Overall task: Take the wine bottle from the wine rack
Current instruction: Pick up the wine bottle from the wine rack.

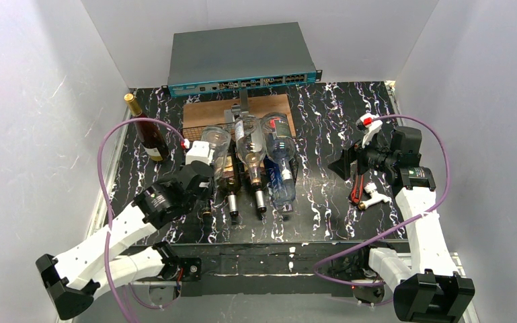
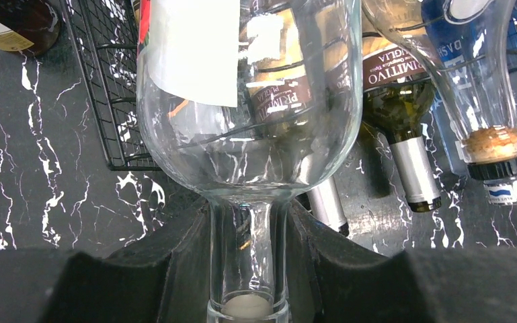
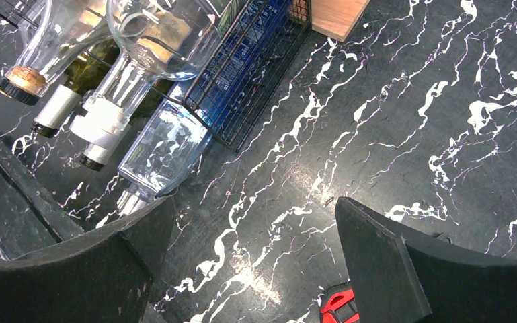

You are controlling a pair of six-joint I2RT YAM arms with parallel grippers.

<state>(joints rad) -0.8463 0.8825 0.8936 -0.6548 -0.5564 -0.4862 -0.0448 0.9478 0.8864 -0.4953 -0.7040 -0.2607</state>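
- table [image 1: 336,202]: black, with white marble-like veining.
- wine rack [image 2: 107,101]: black wire mesh.
- clear glass wine bottle [image 2: 249,134]: colourless glass; white label with a red edge strip.
- dark wine bottle [image 2: 403,114]: dark greenish glass; brown label band with white lettering; silver capsule.
- corked bottle [image 2: 470,81]: colourless glass; tan cork; black ring below it.
- blue bottle [image 3: 165,151]: blue-tinted glass, paler toward the neck.
- standing bottle [image 1: 151,138]: dark reddish glass; gold foil top; cream label.
- wooden board [image 1: 202,111]: mid brown.
- network switch [image 1: 239,54]: grey top, teal front strip.
- cable [image 1: 105,182]: purple.
- left pincer [image 2: 252,262], right pincer [image 3: 252,269]: matte black fingers.
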